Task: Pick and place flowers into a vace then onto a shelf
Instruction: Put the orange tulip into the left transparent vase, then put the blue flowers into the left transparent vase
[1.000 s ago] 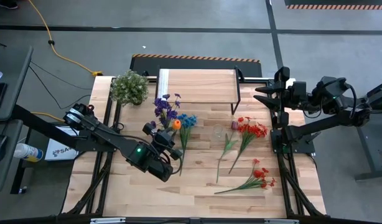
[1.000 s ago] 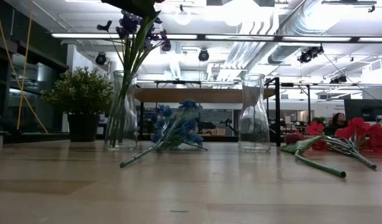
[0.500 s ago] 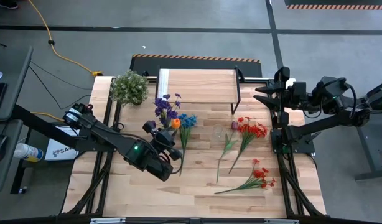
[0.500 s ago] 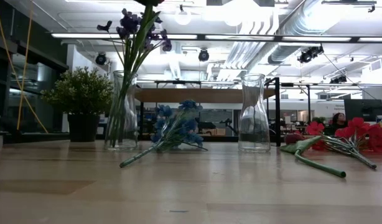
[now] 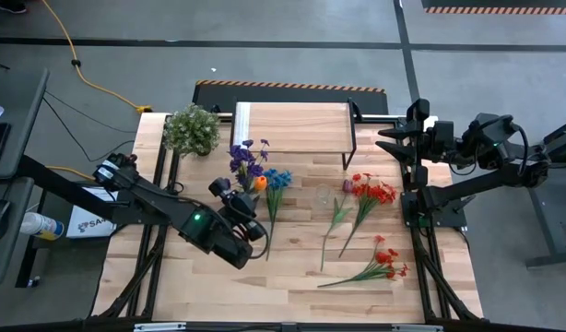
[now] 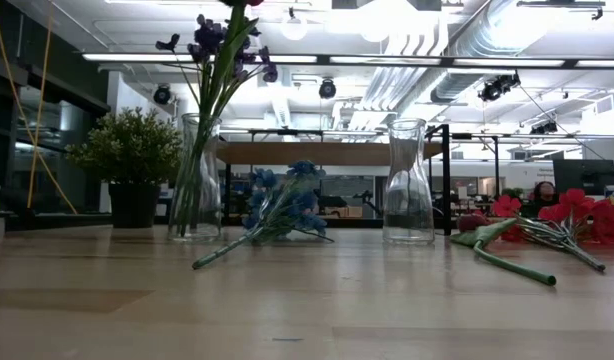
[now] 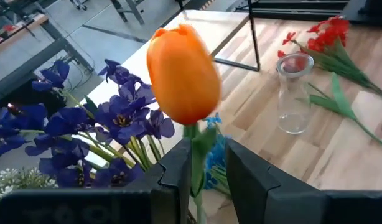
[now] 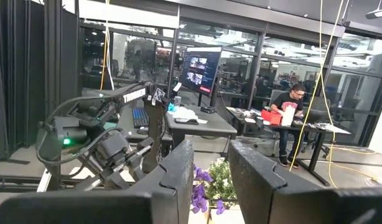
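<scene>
My left gripper [image 7: 203, 163] is part open around an orange tulip [image 7: 181, 74], which stands at the table's middle left [image 5: 261, 183], in a glass vase [image 6: 197, 180] of purple flowers [image 5: 246, 159]. A second vase [image 6: 408, 185] stands empty farther right. A blue flower [image 5: 276, 180] lies flat beside the first vase. Red flowers [image 5: 371, 192] and another red spray [image 5: 383, 263] lie on the right. The shelf [image 5: 292, 124] stands at the far edge. My right gripper [image 5: 386, 141] waits raised at the right edge, open by a narrow gap, with nothing in it. My left gripper has the tulip's green stem [image 7: 193, 146] loose just below the bloom, between its two fingers. The fingers come slanting from the table's near left side. The bloom stands up above the fingers; the gripper hides the lower stem.
A bushy potted plant [image 5: 192, 129] sits at the far left corner. A single bud on a green stem [image 5: 338, 210] lies by the red flowers. Bare tabletop [image 5: 292, 277] lies along the near edge. People sit at desks in the room behind.
My left gripper has gone up a little and has passed out of the low view's top edge. It has also rolled a little. The tulip's bloom stays beside the purple flowers.
</scene>
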